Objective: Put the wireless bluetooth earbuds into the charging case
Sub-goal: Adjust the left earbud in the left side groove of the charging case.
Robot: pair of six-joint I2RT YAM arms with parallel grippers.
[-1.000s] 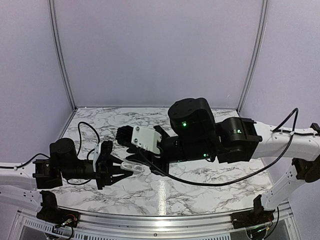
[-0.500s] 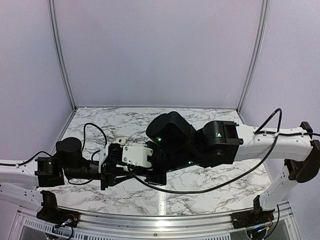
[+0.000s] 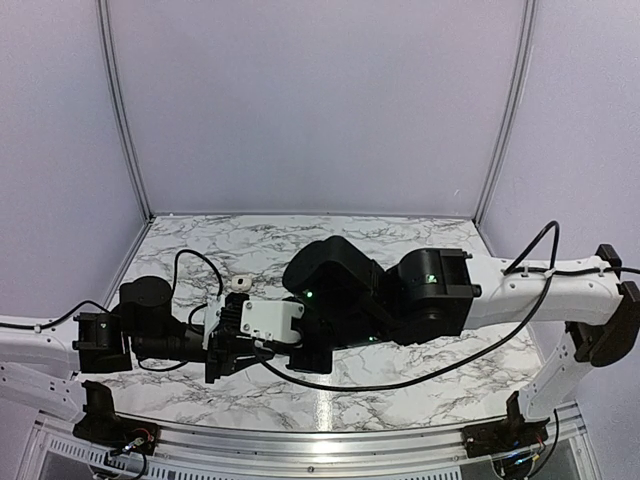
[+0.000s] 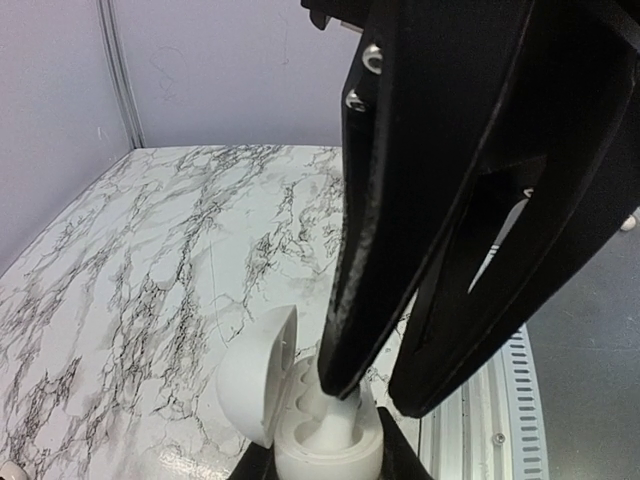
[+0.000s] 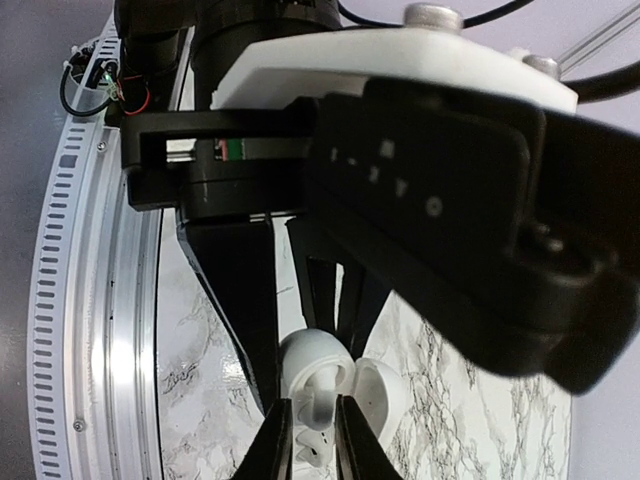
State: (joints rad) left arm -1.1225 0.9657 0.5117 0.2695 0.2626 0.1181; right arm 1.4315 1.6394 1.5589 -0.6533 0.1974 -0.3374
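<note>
Boxed in by plain lilac booth walls (image 3: 320,100) behind and either side of the charging case (image 4: 328,452). Sitting under the case: glossy white bench (image 4: 150,280), grey-black marble veining. Ribbed aluminium rail (image 4: 520,400) right of the case in the left wrist view.

Can't see the case at all from the top camera. Blocked by the bulky black right arm (image 3: 400,300) lying across it, with a black cable (image 3: 400,375) looping off that arm. Slimmer left arm (image 3: 140,325) reaching to the case from the left.

Left claw (image 4: 322,470) clamped tight on the case base. Right claw (image 4: 370,398) directly above the case, long matte black tapered fingers, narrow gap, parted around the earbud (image 4: 338,428).

Case itself: small, smooth white plastic, rounded pebble shape, open. Domed lid (image 4: 255,372) hinged up on its left side, round sockets visible inside the base.

Earbud: tiny, white, rounded, lower end down inside the case's open top. Fully seated or not, cannot tell. Mostly hidden by the right claw's fingertips.
</note>
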